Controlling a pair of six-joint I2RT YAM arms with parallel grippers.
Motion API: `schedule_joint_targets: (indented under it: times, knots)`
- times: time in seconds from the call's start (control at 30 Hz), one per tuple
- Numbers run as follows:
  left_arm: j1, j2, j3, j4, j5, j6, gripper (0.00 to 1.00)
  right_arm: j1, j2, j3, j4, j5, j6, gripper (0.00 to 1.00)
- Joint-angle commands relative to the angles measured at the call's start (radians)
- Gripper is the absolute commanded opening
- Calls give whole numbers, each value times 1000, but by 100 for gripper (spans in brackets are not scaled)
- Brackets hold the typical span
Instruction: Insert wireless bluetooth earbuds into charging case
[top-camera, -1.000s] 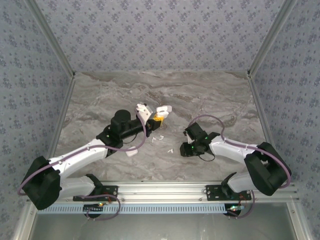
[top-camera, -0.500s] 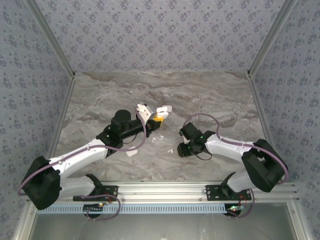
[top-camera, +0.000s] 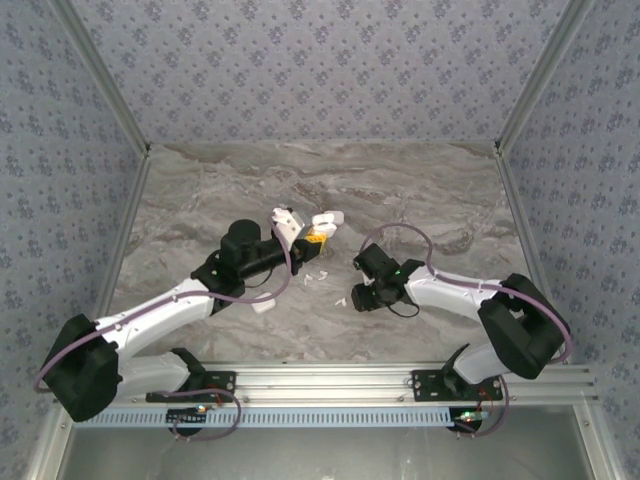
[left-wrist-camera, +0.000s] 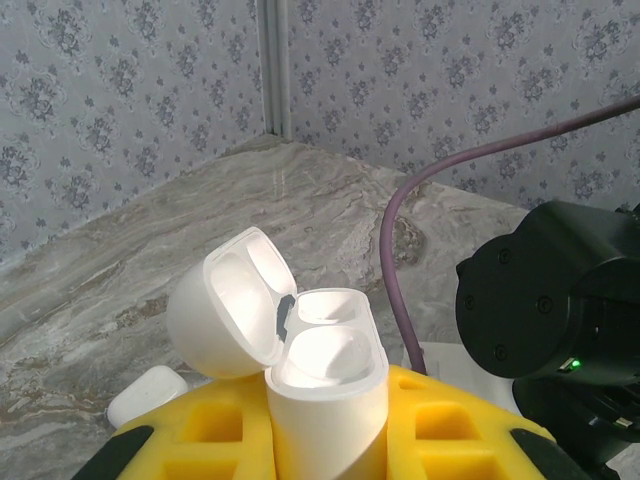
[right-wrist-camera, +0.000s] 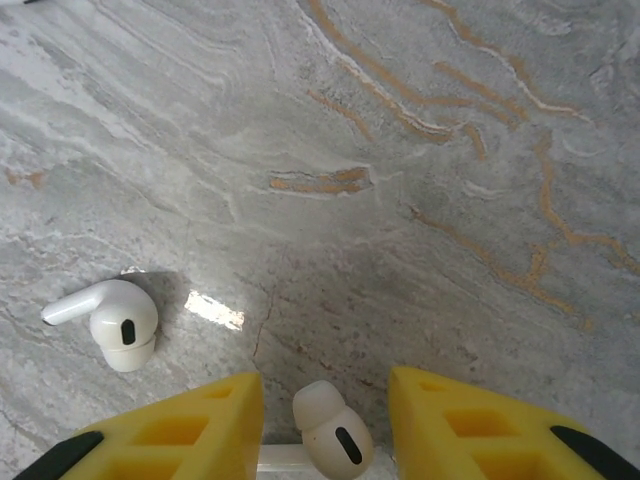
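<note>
On the grey veined table (right-wrist-camera: 420, 200) lie a white earbud (right-wrist-camera: 112, 322) and a nearer earbud (right-wrist-camera: 330, 432).

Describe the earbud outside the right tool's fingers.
In the right wrist view, find the fingers of the right tool at the bottom edge. Left of them a white earbud lies on the marble, stem pointing left; its neighbour sits between the fingers.

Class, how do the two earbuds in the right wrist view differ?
The left earbud lies in the open on the marble; the near earbud sits between the right hand's yellow fingers. The left earbud's stem shows whole; the near earbud's is partly hidden. Both are white with a dark oval.
</note>
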Motion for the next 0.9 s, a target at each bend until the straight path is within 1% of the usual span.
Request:
schedule_joint_targets:
  times: [0.0, 0.27, 0.5, 0.57, 0.73, 0.87]
  knots:
    - [-6, -24, 2, 5, -5, 9, 0, 11, 11, 23, -33, 22, -8, 39]
    - [-6, -23, 3, 5, -6, 10, 0, 25, 25, 16, -51, 29, -9, 35]
    - [-6, -21, 7, 6, -8, 10, 0, 27, 27, 23, -60, 39, -16, 26]
    - [-6, -22, 7, 6, -8, 11, 0, 27, 21, 27, -66, 42, -22, 25]
    - [-6, -22, 8, 7, -5, 6, 0, 22, -50, 26, -74, 65, -70, 24]
    - [-6, -14, 7, 21, 7, -9, 0, 10, -153, 27, -83, 88, -133, 24]
